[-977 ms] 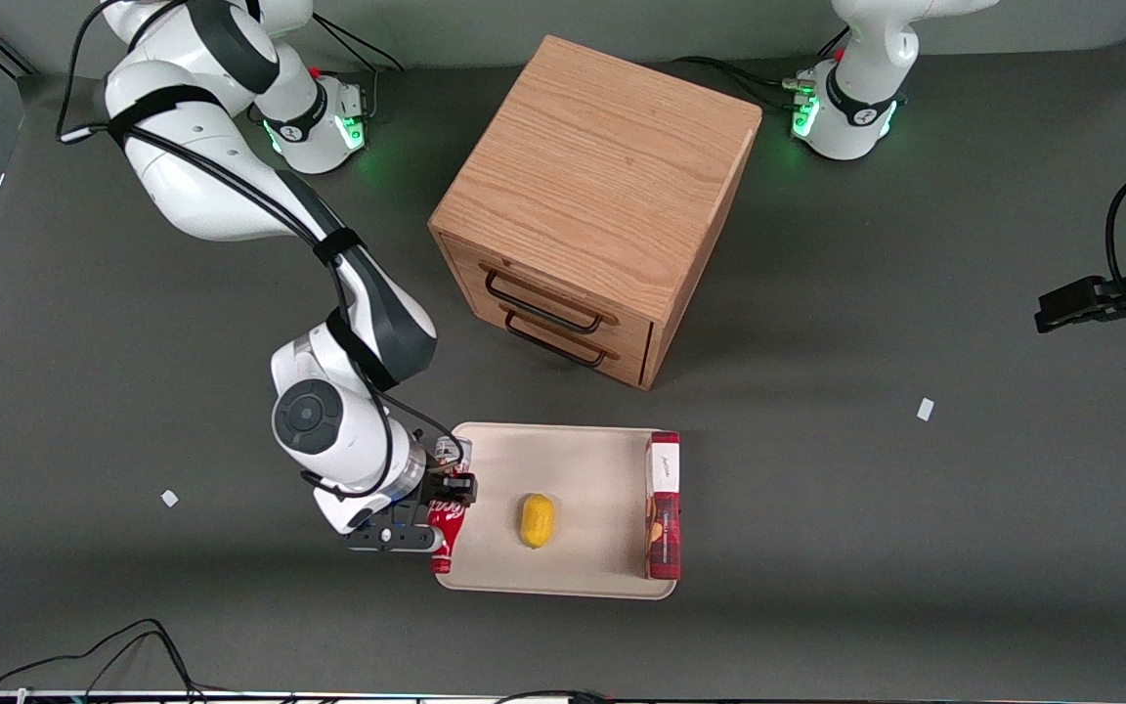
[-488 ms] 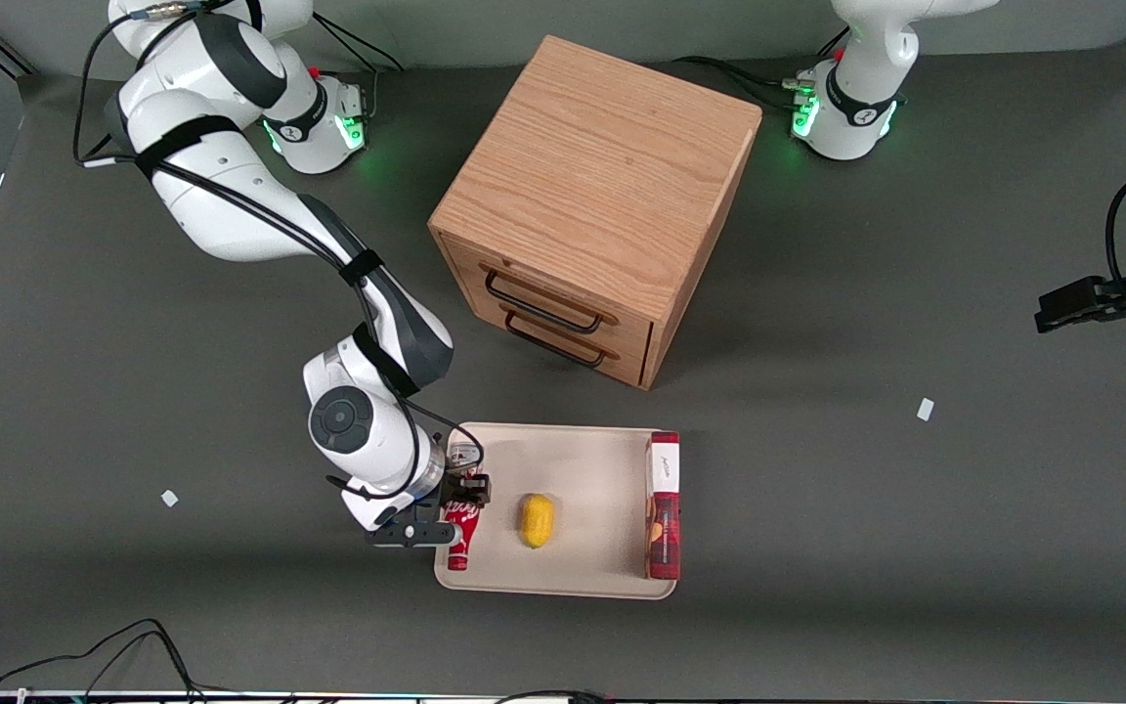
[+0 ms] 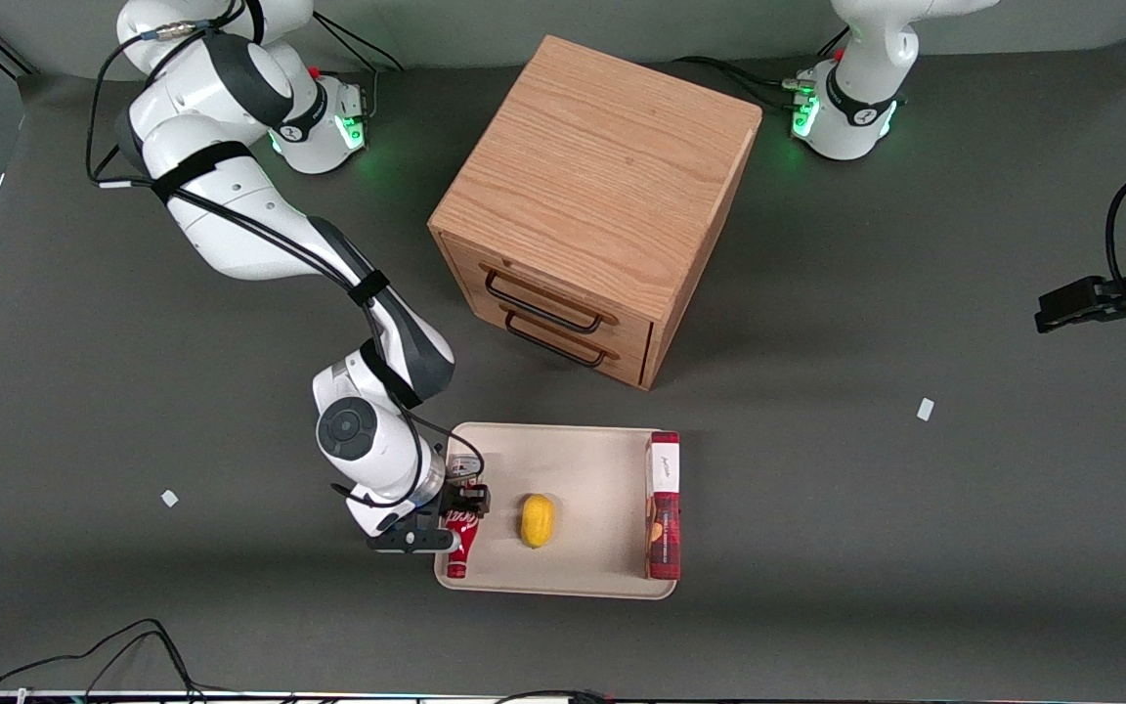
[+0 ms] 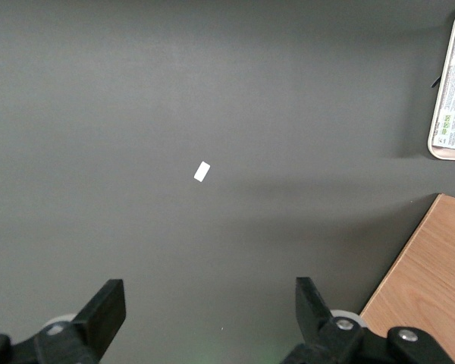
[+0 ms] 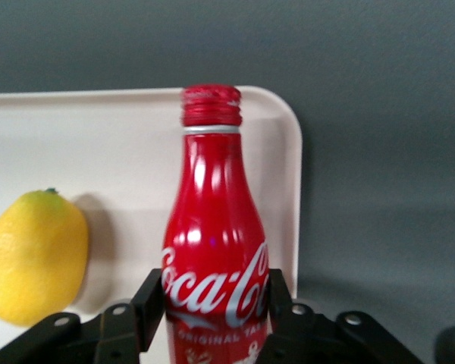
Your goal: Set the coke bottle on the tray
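Observation:
The red coke bottle (image 3: 459, 546) with white script is held level, its red cap pointing toward the front camera. My right gripper (image 3: 456, 510) is shut on its body, just above the cream tray (image 3: 592, 469), over the tray's end nearest the working arm. In the right wrist view the black fingers (image 5: 148, 299) press both sides of the bottle (image 5: 212, 220), with my gripper (image 5: 212, 303) at its lower body and the tray (image 5: 98, 129) beneath. I cannot tell whether the bottle touches the tray.
A yellow lemon (image 3: 537, 520) lies mid-tray, beside the bottle (image 5: 34, 258). A flat red-and-white box (image 3: 663, 504) lies along the tray's end toward the parked arm. A wooden drawer cabinet (image 3: 592, 196) stands farther from the camera. White scraps (image 3: 169, 498) (image 3: 926, 409) lie on the mat.
My gripper has lowered the bottle toward the tray. It now sits much lower and over the tray's end. The grip has not changed.

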### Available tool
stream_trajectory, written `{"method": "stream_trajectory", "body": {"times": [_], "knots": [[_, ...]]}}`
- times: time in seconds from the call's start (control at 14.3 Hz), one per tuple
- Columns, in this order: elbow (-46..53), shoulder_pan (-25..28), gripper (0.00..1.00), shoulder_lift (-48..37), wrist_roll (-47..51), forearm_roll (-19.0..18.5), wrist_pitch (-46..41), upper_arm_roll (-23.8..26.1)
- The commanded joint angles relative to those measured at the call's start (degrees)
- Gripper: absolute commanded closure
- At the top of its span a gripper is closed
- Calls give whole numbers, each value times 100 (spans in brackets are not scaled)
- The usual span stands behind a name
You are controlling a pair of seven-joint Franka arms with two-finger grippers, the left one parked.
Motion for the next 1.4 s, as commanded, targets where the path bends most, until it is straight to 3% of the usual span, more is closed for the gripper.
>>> {"method": "stream_trajectory", "body": {"times": [0.0, 0.28, 0.7, 0.98, 1.19, 1.33], "knots": [[12, 15, 25, 20, 37, -155, 151, -16], [12, 15, 0, 20, 46, -155, 204, -16], [-417, -186, 0, -681, 29, -137, -93, 2], [-717, -423, 0, -1638, -182, -84, -1411, 37], [-1428, -687, 0, -2815, -594, -58, -2078, -16], [-1587, -994, 0, -3326, -936, 186, -2676, -7]]}}
